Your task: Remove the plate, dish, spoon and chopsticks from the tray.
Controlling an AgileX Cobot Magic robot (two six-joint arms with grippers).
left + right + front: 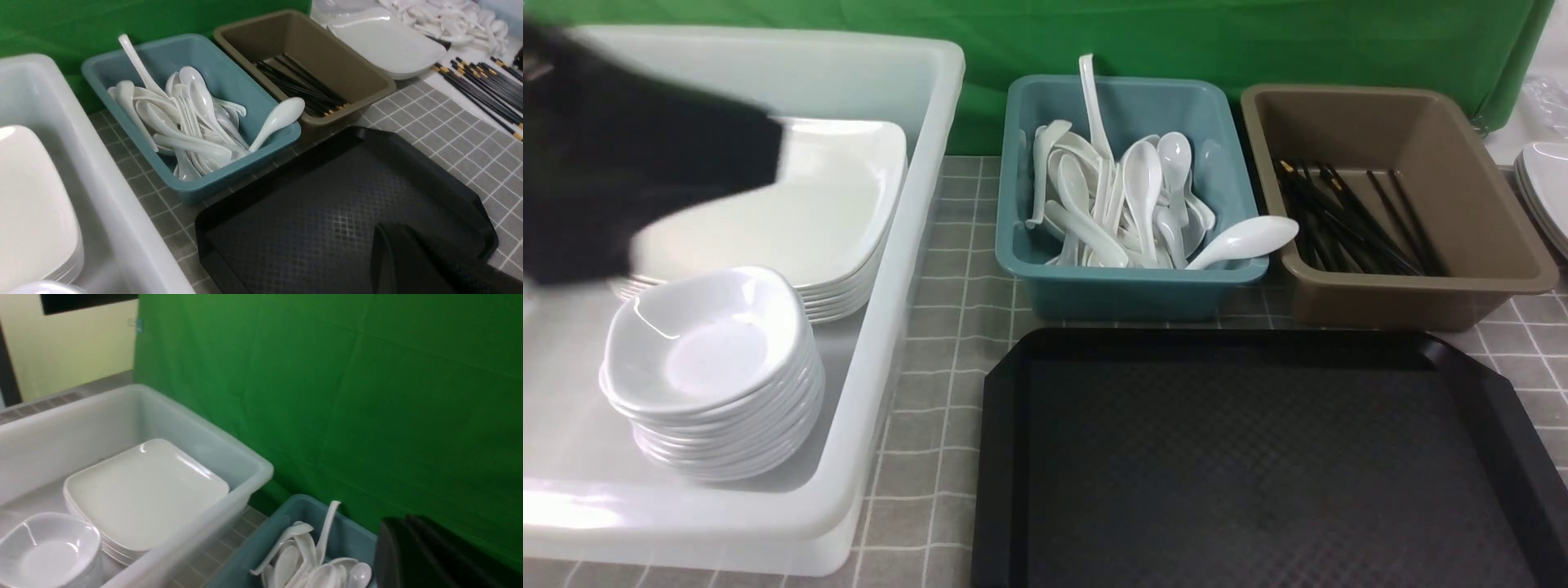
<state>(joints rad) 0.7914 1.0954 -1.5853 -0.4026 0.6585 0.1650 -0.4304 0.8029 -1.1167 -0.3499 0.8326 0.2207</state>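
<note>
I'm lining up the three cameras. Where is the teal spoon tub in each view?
Front view: teal tub at top centre, behind the black tray.
Left wrist view: teal tub left of centre, beside the brown tub.
Right wrist view: only its corner, bottom edge.
Shared landmark: the white bin.

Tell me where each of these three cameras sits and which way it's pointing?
Front view: between the arms, looking forward over the black tray, teal tub and brown tub; a dark blur of the left arm shows.
Left wrist view: on the left arm, looking across the tray and both tubs; the left gripper edges in, shut.
Right wrist view: on the right arm, facing the green backdrop and white bin; the right gripper edges in.
All three share the teal tub of spoons.
</note>
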